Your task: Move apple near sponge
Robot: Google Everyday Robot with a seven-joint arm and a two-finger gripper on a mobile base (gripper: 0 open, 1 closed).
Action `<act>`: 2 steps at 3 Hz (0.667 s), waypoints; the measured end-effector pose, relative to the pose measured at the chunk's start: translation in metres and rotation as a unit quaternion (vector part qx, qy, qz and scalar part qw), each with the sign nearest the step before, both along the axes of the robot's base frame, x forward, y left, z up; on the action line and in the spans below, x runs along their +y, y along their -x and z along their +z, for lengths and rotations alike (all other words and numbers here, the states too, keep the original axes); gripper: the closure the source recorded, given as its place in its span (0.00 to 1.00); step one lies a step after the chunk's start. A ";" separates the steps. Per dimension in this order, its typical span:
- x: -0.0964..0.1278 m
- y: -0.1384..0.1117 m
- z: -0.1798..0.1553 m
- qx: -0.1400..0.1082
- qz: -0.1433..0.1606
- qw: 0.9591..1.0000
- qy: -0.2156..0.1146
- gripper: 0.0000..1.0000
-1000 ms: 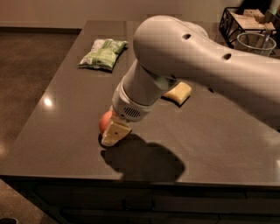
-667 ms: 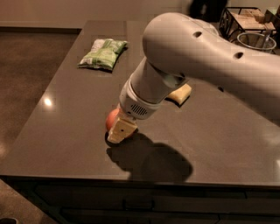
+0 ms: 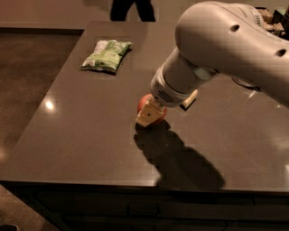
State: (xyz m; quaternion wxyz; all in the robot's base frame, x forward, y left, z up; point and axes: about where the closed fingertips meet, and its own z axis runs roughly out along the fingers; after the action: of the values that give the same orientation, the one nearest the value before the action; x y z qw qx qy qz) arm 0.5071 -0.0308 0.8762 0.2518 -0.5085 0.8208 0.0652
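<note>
The gripper (image 3: 151,114) is low over the middle of the dark table (image 3: 81,135), at the end of a thick white arm (image 3: 226,49) that reaches in from the upper right. It is clamped on the apple (image 3: 144,103) - one cream finger (image 3: 146,117) lies across the fruit's near side, and the other is hidden behind it. The apple shows as a red-orange curve on either side of that finger. It is right down at the tabletop, but whether it rests on the surface or hangs just above it cannot be told. Just beside it, to the right and a little farther back, a pale yellow corner of the sponge (image 3: 190,99) pokes out from under the arm; the rest of it is covered. Apple and sponge are near each other but apart. A green-and-white snack bag (image 3: 106,55) lies flat well away, toward the far left of the table. The arm's shadow (image 3: 180,158) spreads across the surface from under the gripper toward the near edge. Beyond the far edge - at the top - a person's dark legs (image 3: 131,9) stand.
</note>
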 end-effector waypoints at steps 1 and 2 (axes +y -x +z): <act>-0.024 -0.009 -0.003 -0.012 -0.055 0.998 0.006 1.00; -0.042 -0.014 -0.008 -0.025 -0.099 0.995 0.015 0.82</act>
State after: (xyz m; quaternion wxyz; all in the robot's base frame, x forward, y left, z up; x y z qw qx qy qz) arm 0.5213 -0.0730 0.8677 0.2701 -0.4302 0.8613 0.0148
